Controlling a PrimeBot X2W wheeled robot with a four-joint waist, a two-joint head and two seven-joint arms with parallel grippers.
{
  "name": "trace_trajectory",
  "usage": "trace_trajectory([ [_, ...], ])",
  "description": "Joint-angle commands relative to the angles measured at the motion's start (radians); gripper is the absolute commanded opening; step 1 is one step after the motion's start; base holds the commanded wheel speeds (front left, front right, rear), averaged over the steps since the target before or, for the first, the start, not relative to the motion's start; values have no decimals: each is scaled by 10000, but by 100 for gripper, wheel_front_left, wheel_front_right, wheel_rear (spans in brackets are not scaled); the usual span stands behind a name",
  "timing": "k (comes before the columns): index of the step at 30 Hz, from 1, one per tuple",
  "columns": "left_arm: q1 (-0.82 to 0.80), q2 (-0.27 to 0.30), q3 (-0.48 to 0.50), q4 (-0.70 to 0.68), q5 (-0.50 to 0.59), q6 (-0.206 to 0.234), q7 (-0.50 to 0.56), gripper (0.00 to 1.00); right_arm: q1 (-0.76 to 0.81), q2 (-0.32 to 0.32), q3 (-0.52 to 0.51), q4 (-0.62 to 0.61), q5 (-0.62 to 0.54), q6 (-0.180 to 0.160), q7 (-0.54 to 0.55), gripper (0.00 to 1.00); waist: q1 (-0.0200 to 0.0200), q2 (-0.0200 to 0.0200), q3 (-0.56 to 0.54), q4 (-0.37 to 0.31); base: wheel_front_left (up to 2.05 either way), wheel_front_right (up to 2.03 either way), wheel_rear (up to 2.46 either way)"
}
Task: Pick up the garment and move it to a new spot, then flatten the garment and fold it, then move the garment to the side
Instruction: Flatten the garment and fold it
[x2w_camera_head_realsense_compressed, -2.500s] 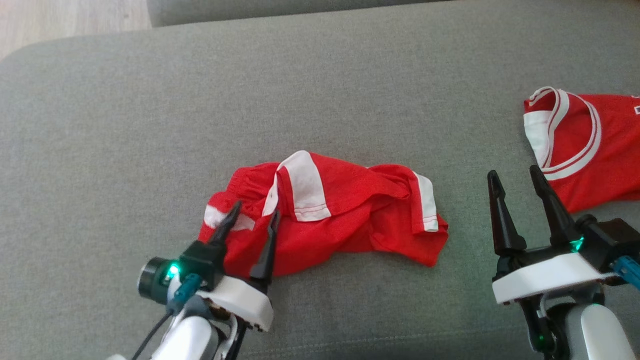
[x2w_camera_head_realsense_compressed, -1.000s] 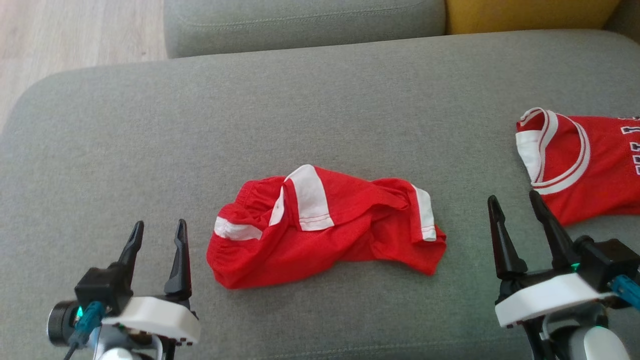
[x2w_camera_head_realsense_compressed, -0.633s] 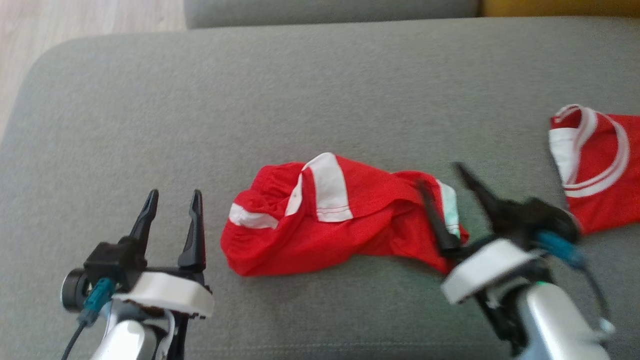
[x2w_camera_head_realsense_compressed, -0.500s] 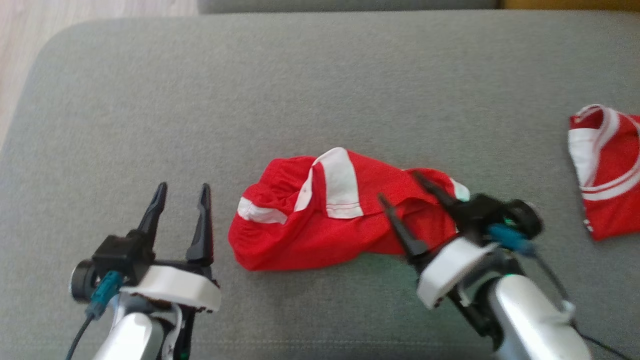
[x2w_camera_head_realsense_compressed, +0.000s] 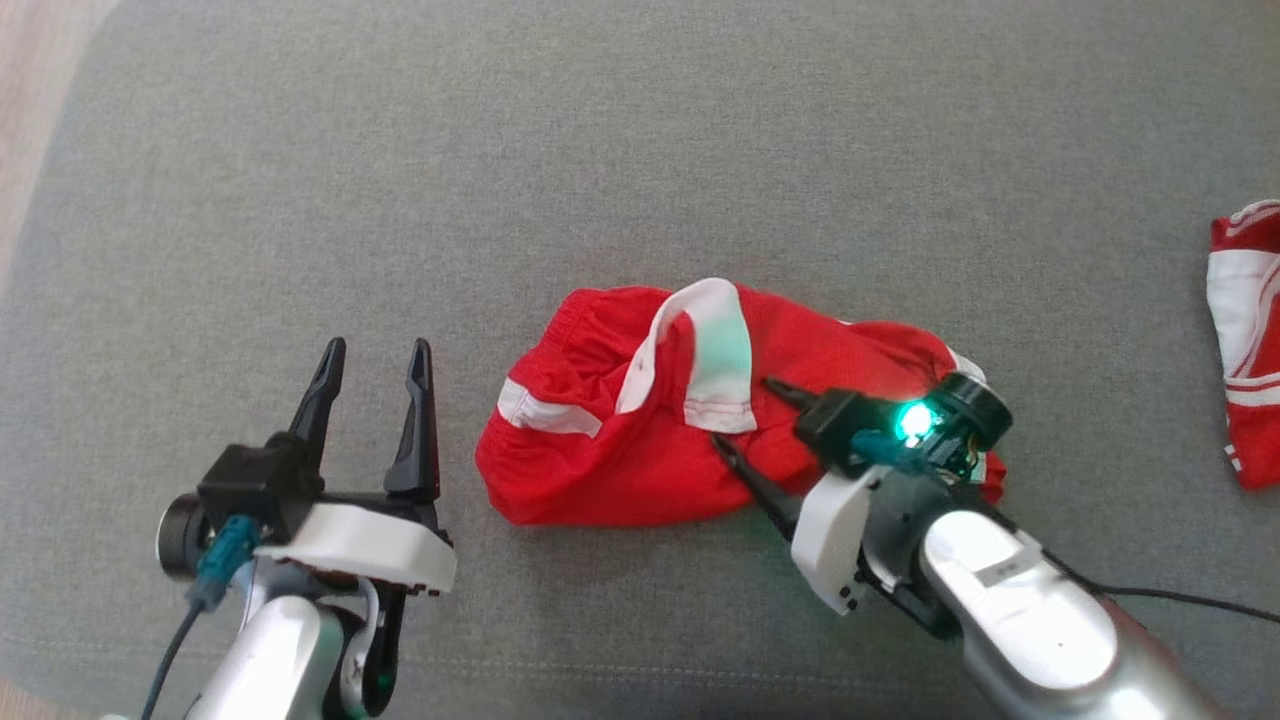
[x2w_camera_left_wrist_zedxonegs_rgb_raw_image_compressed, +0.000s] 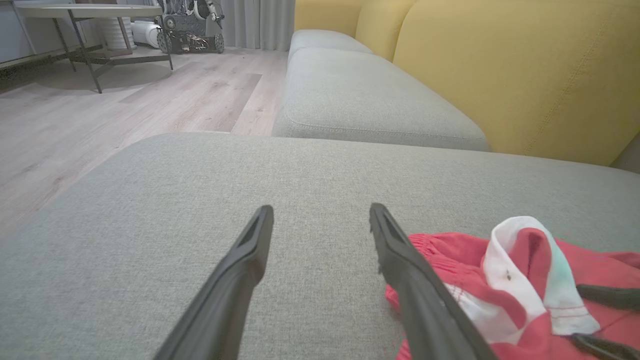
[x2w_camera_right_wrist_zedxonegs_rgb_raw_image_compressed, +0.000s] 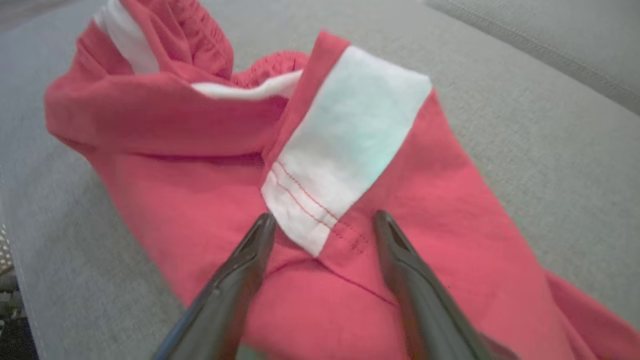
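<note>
Poising my right gripper (x2w_camera_right_wrist_zedxonegs_rgb_raw_image_compressed: 325, 216), jaws apart, over crumpled shorts (x2w_camera_head_realsense_compressed: 600, 470) (left gripper (x2w_camera_head_realsense_compressed: 378, 346) spread too); lifting, flattening, folding all remain

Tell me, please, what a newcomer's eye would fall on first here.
The crumpled red shorts with white bands, lying mid-cushion on the grey sofa, catch the eye first. The right pincer stands open right over them, its fingers either side of a white band's hem. The left pincer is open to their left, clear of the cloth.
</note>
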Motion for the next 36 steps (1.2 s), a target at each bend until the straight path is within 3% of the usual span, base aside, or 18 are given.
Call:
trace_trajectory([
  [1,-436,80,411,-243,128,-62,-101,100,-187,14,240,-138,-57,-9,29,100,0,0,18,-4,0,0,0],
  [8,-565,-50,435,-73,198,-206,-126,100,-597,115,502,538,185,-9,-150,100,0,0,58,-11,0,0,0],
  [9,-568,-63,448,-60,204,-223,-128,100,-613,156,421,559,253,-9,-254,62,0,0,61,-21,0,0,0],
  [10,-568,-73,464,-46,209,-243,-130,100,-633,182,335,552,294,-9,-376,45,0,0,63,-29,0,0,0],
  [12,-563,-88,502,-16,225,-275,-132,100,-637,233,116,449,451,-9,-678,31,0,0,59,-45,0,0,0],
  [13,-563,-88,502,-16,225,-275,-132,100,-637,233,116,449,451,-9,-678,31,0,0,59,-45,0,0,0],
  [14,-550,-105,555,-24,258,-288,-134,100,-642,236,-188,262,635,-9,-974,19,0,0,48,-80,0,0,0],
  [15,-550,-105,555,-24,258,-288,-134,100,-642,236,-188,262,635,-9,-974,19,0,0,48,-80,0,0,0],
  [16,-533,-111,585,-35,280,-289,-134,100,-633,227,-379,159,715,-9,-1092,0,0,0,38,-106,0,0,0],
  [27,-319,-99,821,-212,465,-295,-136,100,246,-198,-2903,-2088,889,-9,-1503,0,0,0,-81,-540,0,0,0],
  [30,-292,-62,860,-242,488,-306,-136,100,796,-584,-3015,-2793,974,-9,-1197,0,0,0,-54,-666,0,0,0],
  [36,-334,-8,874,-257,514,-324,-137,100,1786,-1551,-2308,-3340,1288,-9,-474,0,0,0,20,-845,0,0,0],
])
